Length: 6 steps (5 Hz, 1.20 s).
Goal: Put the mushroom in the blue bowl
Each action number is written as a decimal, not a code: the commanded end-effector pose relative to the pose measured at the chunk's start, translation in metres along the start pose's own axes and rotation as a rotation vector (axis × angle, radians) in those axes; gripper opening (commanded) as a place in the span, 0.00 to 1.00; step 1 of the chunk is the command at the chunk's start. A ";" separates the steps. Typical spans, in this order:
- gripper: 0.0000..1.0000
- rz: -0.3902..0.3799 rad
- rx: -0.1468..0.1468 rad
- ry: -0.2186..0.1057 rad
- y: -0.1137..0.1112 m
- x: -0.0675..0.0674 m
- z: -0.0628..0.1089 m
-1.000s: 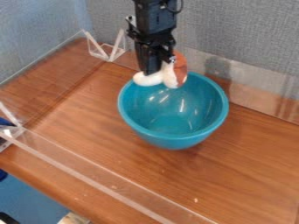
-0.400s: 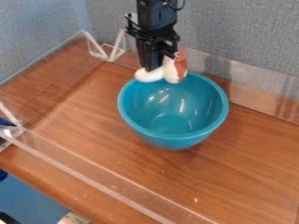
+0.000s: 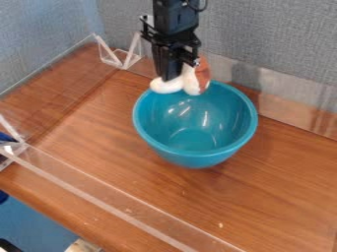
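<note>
Hand gripping mushroom, over blue bowl, wooden table

A brown wooden table with visible grain fills most of the view. Clear plastic panels stand along its edges: one along the near left side, one at the far left and another at the far right. Behind them rises a grey textured wall. A small white bracket stands at the far left corner. A white and blue fitting sits at the left edge
</note>
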State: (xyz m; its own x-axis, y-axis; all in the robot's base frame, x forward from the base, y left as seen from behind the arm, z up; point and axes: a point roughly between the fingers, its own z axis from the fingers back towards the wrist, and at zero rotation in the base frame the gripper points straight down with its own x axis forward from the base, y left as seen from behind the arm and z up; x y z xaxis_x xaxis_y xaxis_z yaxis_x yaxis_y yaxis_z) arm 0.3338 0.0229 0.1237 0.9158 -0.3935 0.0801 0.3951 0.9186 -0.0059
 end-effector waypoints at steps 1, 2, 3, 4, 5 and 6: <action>0.00 -0.051 0.047 -0.095 0.008 0.009 0.042; 0.00 -0.006 0.062 -0.095 -0.003 0.012 0.038; 0.00 0.039 0.077 -0.083 -0.013 0.016 0.029; 0.00 -0.012 0.077 -0.074 -0.007 0.014 0.018; 0.00 -0.060 0.076 -0.078 -0.001 0.011 0.010; 0.00 -0.132 0.084 -0.107 -0.008 0.015 0.025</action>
State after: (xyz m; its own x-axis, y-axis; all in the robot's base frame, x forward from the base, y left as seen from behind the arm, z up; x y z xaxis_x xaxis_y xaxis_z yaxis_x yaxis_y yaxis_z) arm 0.3368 0.0126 0.1225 0.8602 -0.4982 0.1092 0.4960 0.8670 0.0481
